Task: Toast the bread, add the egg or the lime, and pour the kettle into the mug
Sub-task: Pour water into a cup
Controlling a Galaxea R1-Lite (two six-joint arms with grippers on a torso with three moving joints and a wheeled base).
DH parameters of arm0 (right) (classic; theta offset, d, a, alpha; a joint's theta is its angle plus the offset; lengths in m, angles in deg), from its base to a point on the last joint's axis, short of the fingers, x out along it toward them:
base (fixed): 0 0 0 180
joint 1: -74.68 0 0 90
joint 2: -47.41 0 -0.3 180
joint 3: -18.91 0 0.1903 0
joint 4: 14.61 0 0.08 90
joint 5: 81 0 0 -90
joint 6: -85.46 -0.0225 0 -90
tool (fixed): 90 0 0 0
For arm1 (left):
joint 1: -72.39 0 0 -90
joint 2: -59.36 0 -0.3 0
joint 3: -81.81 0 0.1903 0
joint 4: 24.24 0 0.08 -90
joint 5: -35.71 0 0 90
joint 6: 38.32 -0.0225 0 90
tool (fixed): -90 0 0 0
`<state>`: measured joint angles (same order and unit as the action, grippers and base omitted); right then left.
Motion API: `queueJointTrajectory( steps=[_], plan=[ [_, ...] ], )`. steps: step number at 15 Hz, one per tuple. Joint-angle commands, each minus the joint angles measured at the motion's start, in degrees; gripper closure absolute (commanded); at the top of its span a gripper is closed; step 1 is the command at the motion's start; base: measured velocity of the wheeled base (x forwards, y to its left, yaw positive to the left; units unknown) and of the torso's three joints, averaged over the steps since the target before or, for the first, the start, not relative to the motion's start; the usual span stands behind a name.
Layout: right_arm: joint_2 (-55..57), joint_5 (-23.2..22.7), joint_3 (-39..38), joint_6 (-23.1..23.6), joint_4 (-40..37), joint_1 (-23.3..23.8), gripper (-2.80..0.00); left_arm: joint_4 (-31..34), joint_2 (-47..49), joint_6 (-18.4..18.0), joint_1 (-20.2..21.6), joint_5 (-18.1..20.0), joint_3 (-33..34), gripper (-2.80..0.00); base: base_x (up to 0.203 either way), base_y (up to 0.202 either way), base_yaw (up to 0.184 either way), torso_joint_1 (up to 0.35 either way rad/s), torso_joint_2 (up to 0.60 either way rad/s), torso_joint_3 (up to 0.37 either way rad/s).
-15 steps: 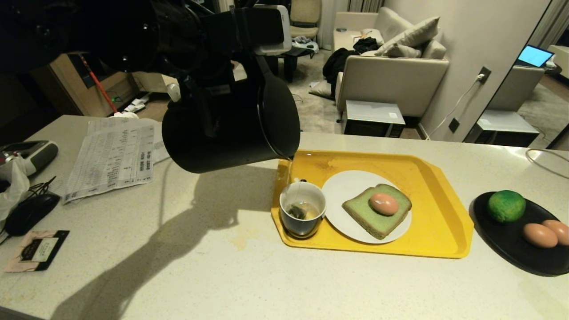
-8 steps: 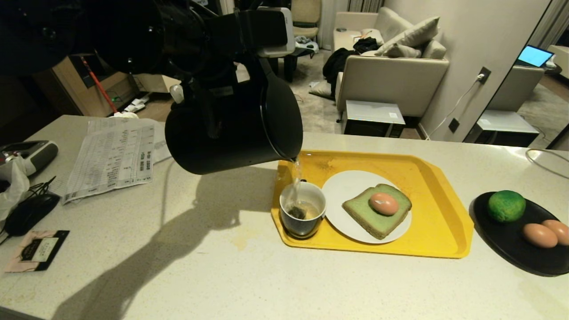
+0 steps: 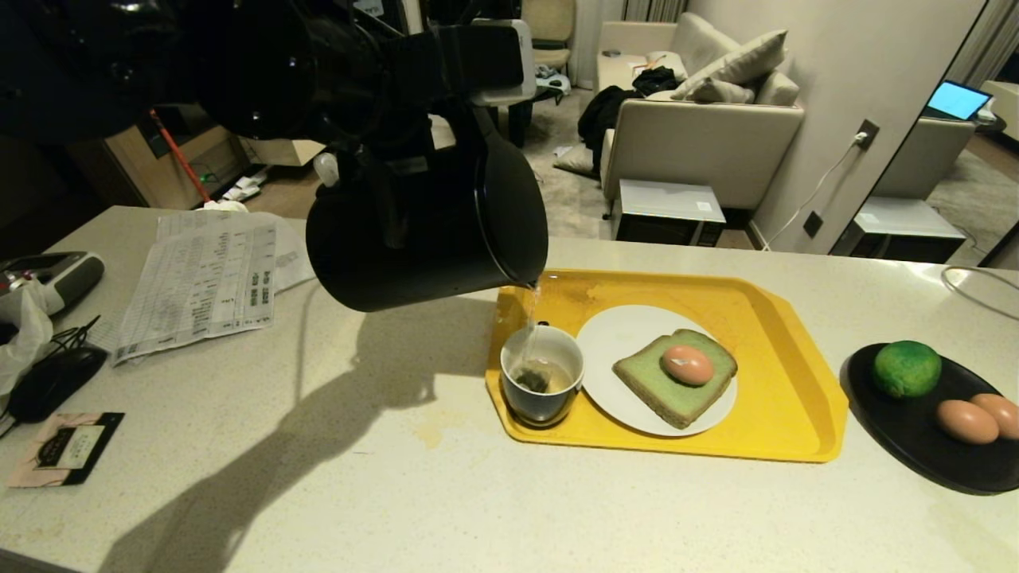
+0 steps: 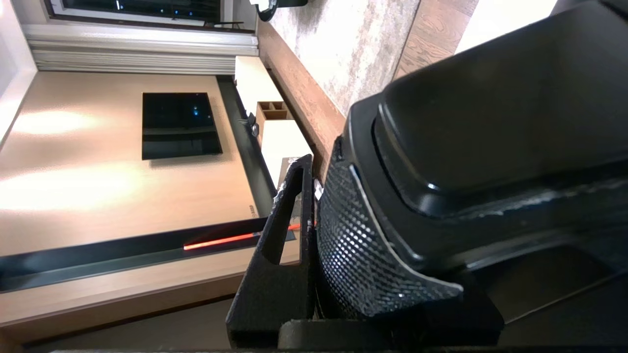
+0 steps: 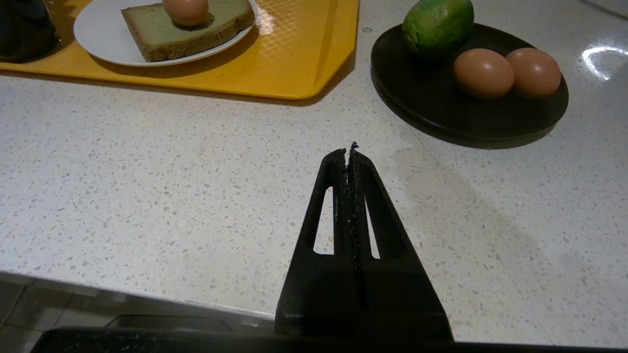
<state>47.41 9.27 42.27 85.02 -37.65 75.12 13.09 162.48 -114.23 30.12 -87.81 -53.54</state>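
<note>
**Kettle tipped over the mug, water running**

Compared with a second ago, the tall matte black kettle [image 3: 430, 231] has shifted a little toward the yellow plastic tray [image 3: 788, 382] and tipped slightly further; then only a faint thread hung at its spout, and now a clear stream falls from the spout into the small rounded mug [image 3: 542, 383], white inside and dark outside. Everything on the tray and counter lies as it did.

The left gripper [image 4: 314, 206] is clamped on the kettle's handle, its black finger pressed against the textured grip in the left wrist view. It holds the kettle in the air above and beside the tray's near-left corner, spout directly over the mug. The mug stands on the tray at that corner, with a tea bag in it.

Just beside the mug, also on the tray, a round white plate [image 3: 621, 334] carries the pale green bread slice [image 3: 665, 390], and the pinkish-brown egg [image 3: 688, 364] rests on the bread.

Off the tray's far side from the kettle, a black dish [image 3: 915, 446] holds the bumpy green lime [image 3: 907, 368] and two plain brown eggs [image 3: 967, 421].

The right gripper [image 5: 349, 149] hangs above the speckled counter [image 3: 446, 493] near that dish, fingers pressed together, holding nothing.
</note>
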Motion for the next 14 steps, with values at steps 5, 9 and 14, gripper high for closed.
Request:
queueJointTrajectory(
  steps=[5, 9, 14],
  plan=[
    [0.06, 0.00, -0.18, -0.09, 0.02, 0.00, 0.00, -0.35, 0.24, 0.33, 0.00, -0.05, 0.01, 0.00, 0.000, 0.000, 0.000, 0.000, 0.00, 0.000],
    [0.00, 0.00, -0.18, 0.00, 0.02, 0.00, 0.00, -0.35, -0.17, 5.16, 0.00, 0.38, 0.10, 0.00, 0.000, 0.000, 0.000, 0.000, 0.00, 0.000],
    [0.00, 0.00, -0.18, 0.00, 0.02, 0.00, 0.00, -0.25, -2.11, 11.46, 0.09, 0.57, 0.45, 0.00, 0.000, 0.000, 0.000, 0.000, 0.00, 0.000]
  ],
)
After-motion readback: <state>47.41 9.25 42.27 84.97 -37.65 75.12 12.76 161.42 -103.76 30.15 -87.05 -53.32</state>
